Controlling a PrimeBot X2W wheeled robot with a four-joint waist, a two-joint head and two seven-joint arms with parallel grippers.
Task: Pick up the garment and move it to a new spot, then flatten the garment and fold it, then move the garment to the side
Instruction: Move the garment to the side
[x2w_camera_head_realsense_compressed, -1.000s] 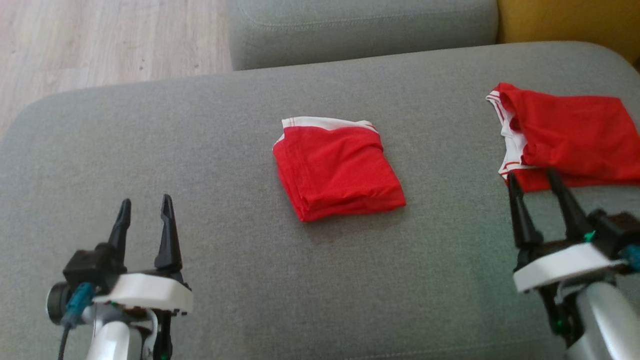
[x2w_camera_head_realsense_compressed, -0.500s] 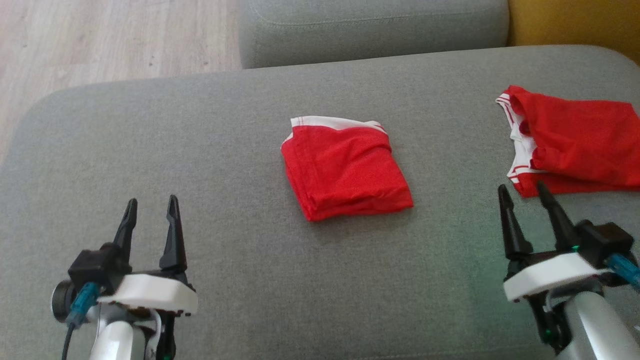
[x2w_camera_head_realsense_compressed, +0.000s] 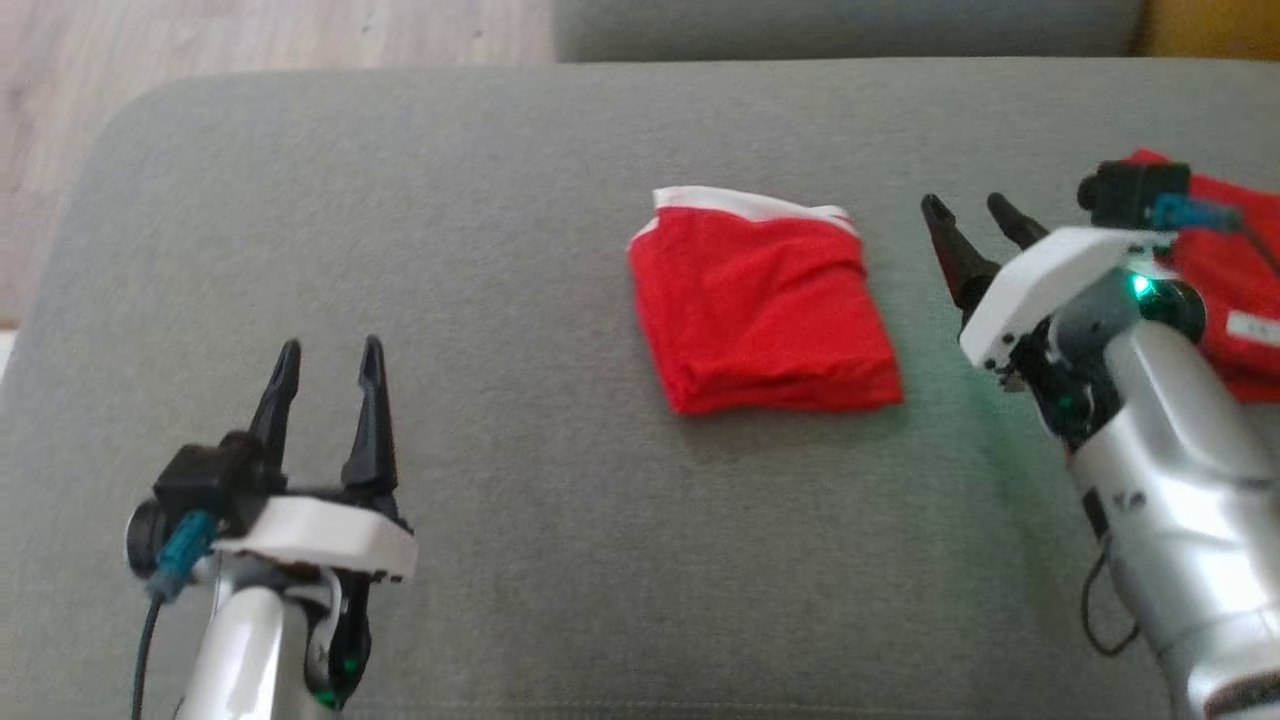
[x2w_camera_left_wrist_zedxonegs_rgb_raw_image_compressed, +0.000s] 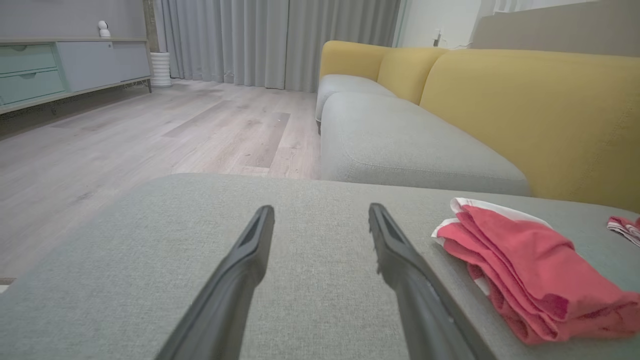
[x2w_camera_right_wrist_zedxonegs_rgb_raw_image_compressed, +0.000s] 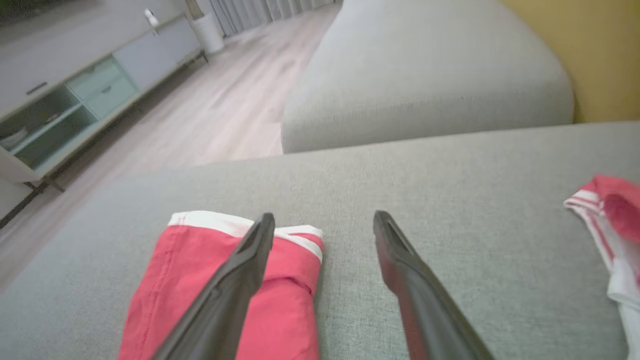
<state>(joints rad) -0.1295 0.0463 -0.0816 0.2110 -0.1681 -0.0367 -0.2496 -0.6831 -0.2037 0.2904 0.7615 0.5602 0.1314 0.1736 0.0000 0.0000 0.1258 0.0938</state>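
We see the folded garment (x2w_camera_head_realsense_compressed: 765, 300) lying near the middle of the grey sofa cushion (x2w_camera_head_realsense_compressed: 450, 220). It is a red, roughly square packet with a white band along its far edge and its stacked layers showing at the near edge. Nothing grips it.

Our left pincer (x2w_camera_head_realsense_compressed: 330, 346) sits over the near-left part of the cushion, well apart from the garment, fingers spread and pointing away from us with bare fabric between them. In the left wrist view the garment lies off to the right of those fingers, untouched.

Our right pincer (x2w_camera_head_realsense_compressed: 965, 202) is just to the right of the garment, its fingers also spread and empty, tilted toward the far left. In the head view a strip of grey cushion separates the tips from the red cloth. In the right wrist view the left finger crosses in front of the garment's white-banded corner, and we cannot tell from there whether it touches.

A second red garment (x2w_camera_head_realsense_compressed: 1225, 300) with white trim lies at the cushion's right side, loosely laid rather than squared, and partly hidden behind the right wrist — its green light is glowing.

Beyond the cushion are another grey seat (x2w_camera_left_wrist_zedxonegs_rgb_raw_image_compressed: 400, 145), a yellow backrest (x2w_camera_left_wrist_zedxonegs_rgb_raw_image_compressed: 530, 110), the wooden floor (x2w_camera_left_wrist_zedxonegs_rgb_raw_image_compressed: 150, 130), a pale cabinet (x2w_camera_left_wrist_zedxonegs_rgb_raw_image_compressed: 65, 65) and grey curtains (x2w_camera_left_wrist_zedxonegs_rgb_raw_image_compressed: 280, 40).
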